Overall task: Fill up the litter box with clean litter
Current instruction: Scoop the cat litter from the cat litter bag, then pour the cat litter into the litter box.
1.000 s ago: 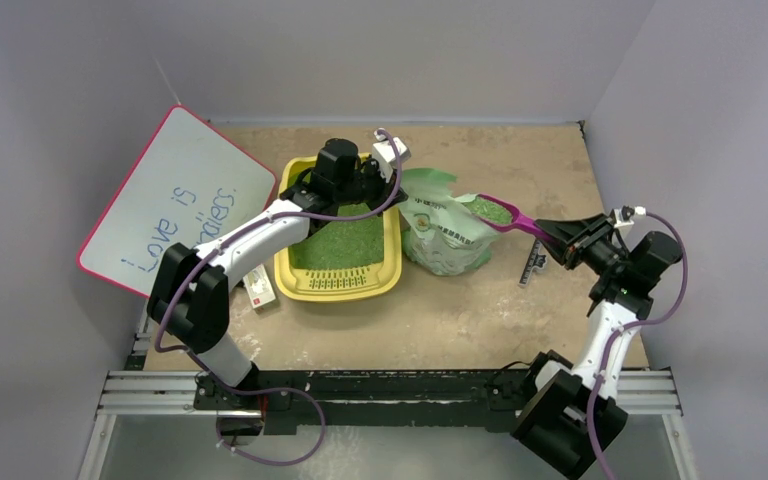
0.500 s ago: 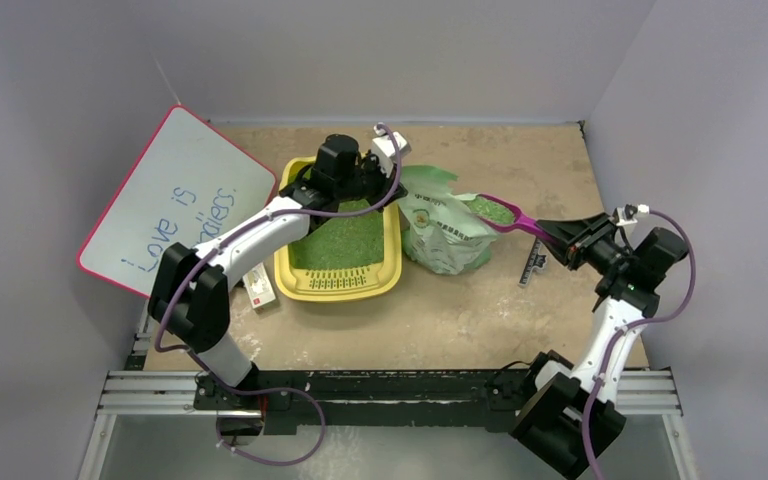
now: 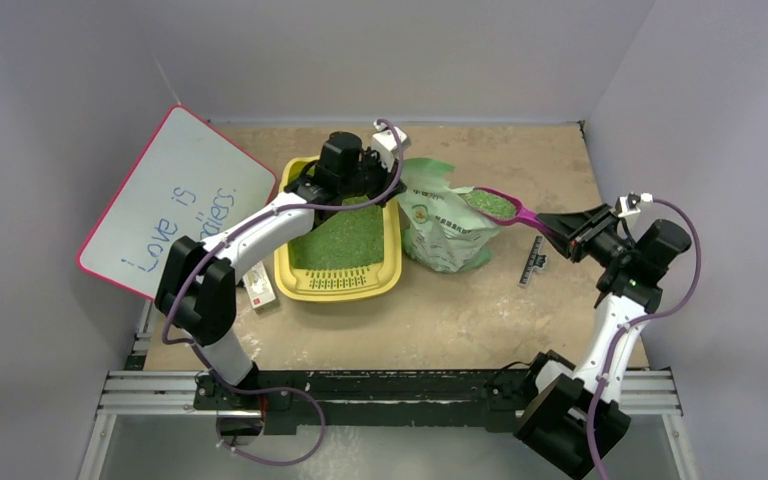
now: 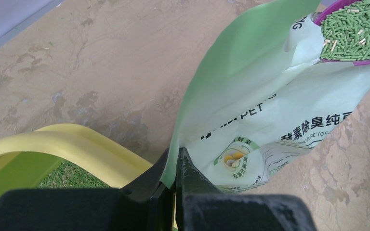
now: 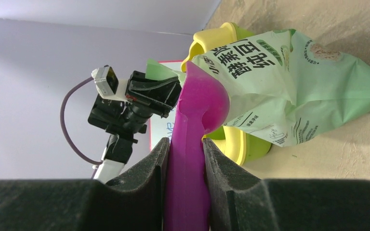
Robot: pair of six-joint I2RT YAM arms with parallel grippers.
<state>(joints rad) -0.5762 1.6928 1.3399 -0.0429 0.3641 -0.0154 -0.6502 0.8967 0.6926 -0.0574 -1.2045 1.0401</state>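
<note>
Right hand [image 3: 552, 222] is part-closed, clamped on the handle of the purple scoop [image 3: 505, 210]. The bowl is heaped with clean litter [image 3: 487, 203] and sits level at the mouth of the litter bag [image 3: 440, 235]. It may be resting on the bag's lip or just clear of it; the view is too poor to say.

Left hand [image 4: 175, 163] is fully closed, pinching the bag's open edge and holding it up.

The litter box [image 3: 282, 255] lies beyond the scoop tip, across the bag from the right hand, with its long axis crosswise to the scoop's. It already has green granules across its floor. The left hand is nearer, directly over the box's far corner next to the bag.

My reading is that the scoop has to cross the bag and the box's rim on that side. The left forearm covers the far end, so the open room is the middle and the grate end. Bare bench lies beneath the right hand, with a black bag clip just under it.
</note>
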